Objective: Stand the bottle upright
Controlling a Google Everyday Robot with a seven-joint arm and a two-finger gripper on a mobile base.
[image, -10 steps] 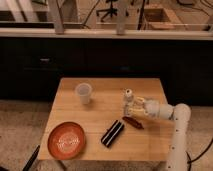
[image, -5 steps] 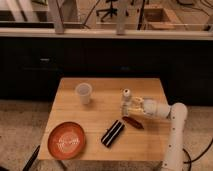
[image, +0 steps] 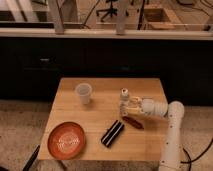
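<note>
**Claw at upright bottle, right-centre of counter**

The claw [image: 128, 106] sits low over the counter [image: 100, 115], right of centre, and comes in sideways from the right on a white arm [image: 172, 125]. The arm bends at an elbow beyond the counter's right edge and drops down off that side. The claw's tip is against the lower part of the bottle [image: 124, 96], and the two overlap. I cannot tell whether it is clamped on the bottle or released.

The bottle stands upright with its white cap on top, touching or just beside the claw's left end, well in from every counter edge.

A dark red elongated object [image: 133, 122] lies flat just in front of the claw, right beneath it in this view, nearly touching. A black flat bar [image: 113, 133] lies diagonally further front-left, near the red object but apart from it.

A translucent white cup [image: 83, 93] stands upright to the bottle's left, well apart, with bare wood between them. An orange plate [image: 66, 140] sits at the front-left corner, close to the front edge.

There is open wood behind the bottle up to the back edge, and more along the right side under the arm. A dark wall runs behind the counter.
</note>
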